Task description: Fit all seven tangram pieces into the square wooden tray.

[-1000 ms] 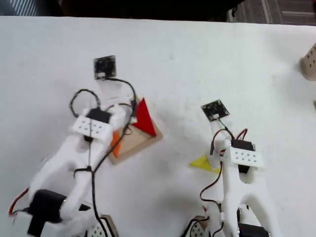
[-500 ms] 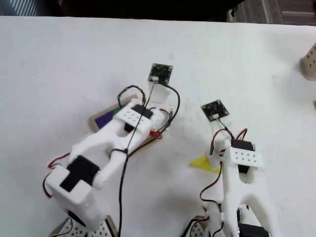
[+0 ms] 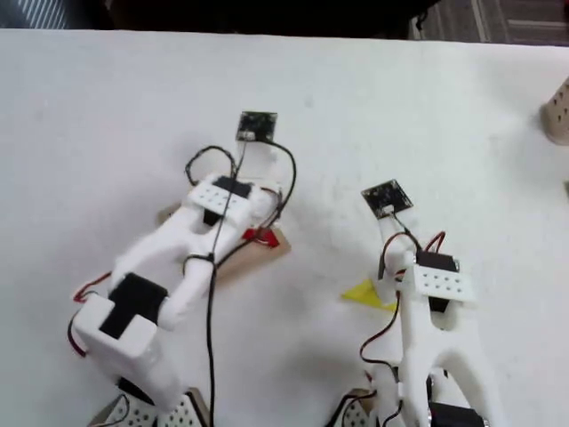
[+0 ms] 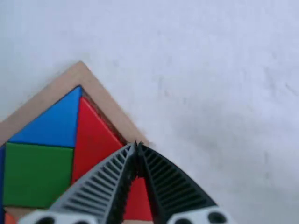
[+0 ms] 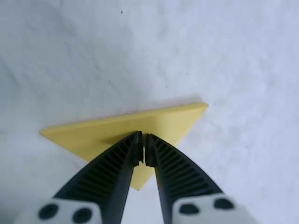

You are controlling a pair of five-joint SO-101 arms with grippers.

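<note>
our left gripper point(image 4: 138, 151) is pressed together over the red triangle point(image 4: 96, 140) in the wooden tray point(image 4: 78, 69). our right gripper point(image 5: 142, 150), closed too, rests on the yellow triangle point(image 5: 107, 128) on the table point(image 5: 224, 46). next we think it must open and pinch that piece.

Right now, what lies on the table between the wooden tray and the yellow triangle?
Nothing. In the high view, the stretch of white table between the wooden tray and the yellow triangle is bare.
</note>
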